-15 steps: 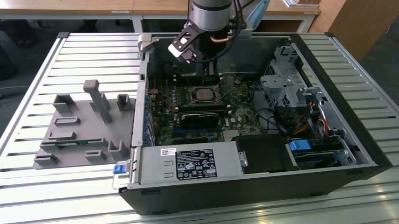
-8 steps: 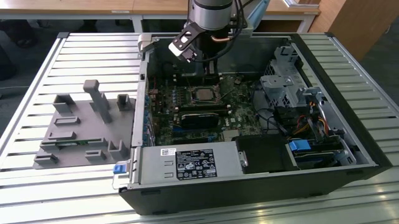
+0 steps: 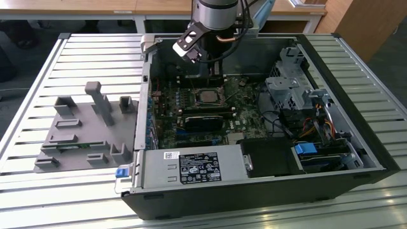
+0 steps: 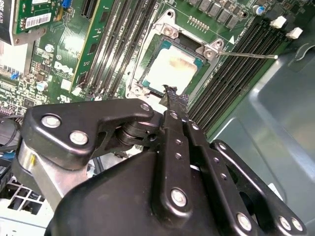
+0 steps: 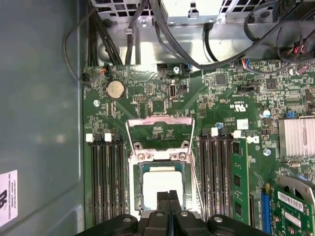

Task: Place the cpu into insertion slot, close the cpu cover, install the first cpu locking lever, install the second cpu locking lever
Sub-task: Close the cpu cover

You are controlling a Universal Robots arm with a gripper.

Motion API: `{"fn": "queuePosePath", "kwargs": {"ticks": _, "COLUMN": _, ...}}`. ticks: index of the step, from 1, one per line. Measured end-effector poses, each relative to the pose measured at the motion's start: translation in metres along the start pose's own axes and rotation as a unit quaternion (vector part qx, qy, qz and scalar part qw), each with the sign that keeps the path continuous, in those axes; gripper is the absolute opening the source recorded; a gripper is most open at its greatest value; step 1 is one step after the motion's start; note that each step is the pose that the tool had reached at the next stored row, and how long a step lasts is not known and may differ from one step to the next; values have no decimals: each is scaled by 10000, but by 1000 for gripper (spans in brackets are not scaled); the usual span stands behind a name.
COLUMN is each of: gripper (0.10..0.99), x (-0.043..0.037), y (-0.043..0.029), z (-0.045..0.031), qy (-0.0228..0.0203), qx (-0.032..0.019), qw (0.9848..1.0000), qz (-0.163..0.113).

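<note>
- Inside black computer case (image 3: pixel 254 193), dull silvery square cpu (image 5: pixel 160 187) sits in black-framed square insertion slot (image 5: pixel 139 189).
- Thin grey metal cpu cover (image 5: pixel 157 121) hinged open.
- Black claw (image 5: pixel 170 195) pressed together, empty, over cpu edge.

My bench is a slatted aluminium table (image 3: pixel 38 191), its ribs catching bright light on the exterior view's left. Behind it stand wooden desks (image 3: pixel 95 5) on white legs, a wooden cabinet (image 3: pixel 365 28) at the exterior view's right, and grey floor (image 3: pixel 391 67) beside it.
</note>
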State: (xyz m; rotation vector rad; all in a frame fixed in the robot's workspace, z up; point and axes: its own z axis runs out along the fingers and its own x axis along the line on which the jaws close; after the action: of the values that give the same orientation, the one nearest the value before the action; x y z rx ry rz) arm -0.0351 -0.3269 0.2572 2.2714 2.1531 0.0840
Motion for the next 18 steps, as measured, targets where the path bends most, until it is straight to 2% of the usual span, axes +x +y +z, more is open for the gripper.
{"fn": "queuePosePath", "kwargs": {"ticks": 7, "gripper": 106, "x": 4, "y": 84, "z": 5, "qy": 24, "qx": 24, "qw": 10000, "qz": -12}}
{"fn": "queuePosePath", "kwargs": {"ticks": 12, "gripper": 106, "x": 6, "y": 114, "z": 2, "qy": 29, "qx": 31, "qw": 10000, "qz": -31}}
{"fn": "queuePosePath", "kwargs": {"ticks": 18, "gripper": 106, "x": 10, "y": 163, "z": -27, "qy": 60, "qx": 53, "qw": 9999, "qz": -67}}
